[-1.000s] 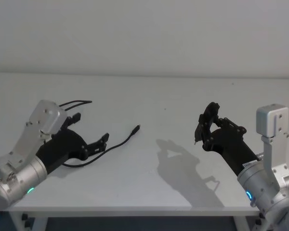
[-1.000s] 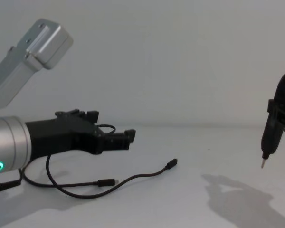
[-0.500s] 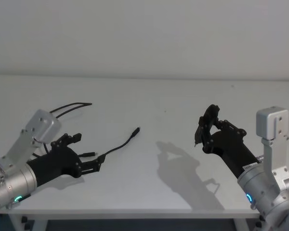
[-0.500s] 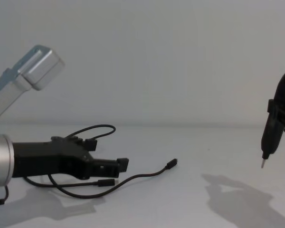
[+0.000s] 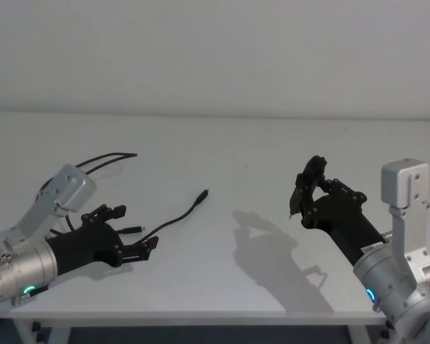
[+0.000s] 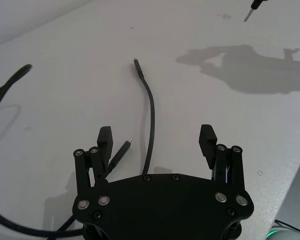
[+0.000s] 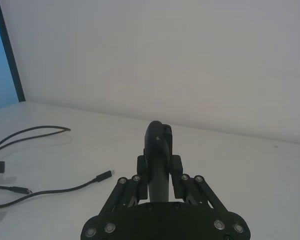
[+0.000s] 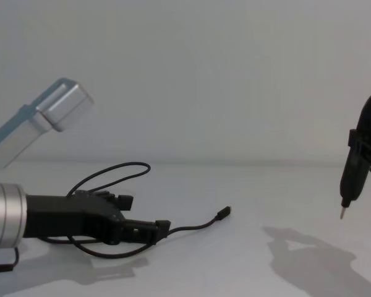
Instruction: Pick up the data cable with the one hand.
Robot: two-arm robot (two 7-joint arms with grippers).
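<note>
Not yet grasped: the left end effector (image 6: 156, 134), jaws apart, straddles the cable (image 6: 151, 107) lying on the worktop (image 6: 250, 135), while the right end effector (image 5: 302, 193) hangs well apart from the cable

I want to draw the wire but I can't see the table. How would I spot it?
Start at the white table, on the robot's left side, where the open left pincer reaches low. The data cable is the long black line looping under it, one small plug lying toward the table's middle. Unlike the blocky pincer, it is skinny and curly.
</note>
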